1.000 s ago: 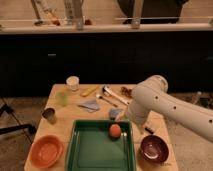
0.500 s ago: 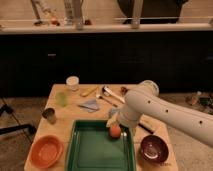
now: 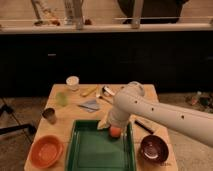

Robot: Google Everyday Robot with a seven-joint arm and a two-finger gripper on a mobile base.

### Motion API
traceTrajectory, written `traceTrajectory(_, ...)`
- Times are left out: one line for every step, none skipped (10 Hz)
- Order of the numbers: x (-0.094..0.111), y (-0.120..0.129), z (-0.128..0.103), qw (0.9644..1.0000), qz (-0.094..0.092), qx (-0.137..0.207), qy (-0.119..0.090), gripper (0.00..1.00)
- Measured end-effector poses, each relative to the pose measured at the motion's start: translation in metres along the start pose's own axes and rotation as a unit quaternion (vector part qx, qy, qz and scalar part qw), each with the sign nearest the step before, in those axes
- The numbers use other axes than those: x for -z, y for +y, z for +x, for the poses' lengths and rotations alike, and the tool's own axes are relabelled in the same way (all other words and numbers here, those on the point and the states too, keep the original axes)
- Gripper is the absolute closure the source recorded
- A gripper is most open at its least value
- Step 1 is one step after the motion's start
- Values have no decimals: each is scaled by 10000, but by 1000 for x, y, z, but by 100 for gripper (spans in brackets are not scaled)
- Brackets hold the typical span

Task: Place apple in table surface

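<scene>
Claw (image 3: 113,126): lowered over the far right corner of the green tray (image 3: 95,150), spread wide, still some way above the apple (image 3: 116,132); no hold on it can be made out. Apple: lying inside the tray, not on the bare worktop (image 3: 70,116).

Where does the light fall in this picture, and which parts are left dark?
Camera view: the table and tray are evenly lit, without glare; the shelf on top is bright; the wall below it is dark; the gripper, above the apple, is masked by the pale arm.
</scene>
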Motion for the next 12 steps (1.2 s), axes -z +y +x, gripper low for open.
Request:
traceTrajectory(-8,1,3,10000,-16,45,28,20)
traceTrajectory(-15,2,5,10000,-28,58,40,20)
traceTrajectory(-21,2,7,9999,-48,80,42,20)
traceTrajectory(-27,1,11,9999,-83,109,51,20)
traceTrajectory(-31,2,14,9998,-119,121,53,20)
traceTrajectory(-35,2,16,9998,-147,135,51,20)
traceTrajectory(-40,3,19,9997,-176,143,36,20)
traceTrajectory(-45,3,22,9996,-187,203,4,20)
traceTrajectory(-49,3,24,9995,-186,239,-22,20)
traceTrajectory(-54,6,27,9994,-198,273,-55,20)
traceTrajectory(-59,10,31,9993,-204,317,-88,20)
traceTrajectory(-62,13,34,9991,-212,353,-112,20)
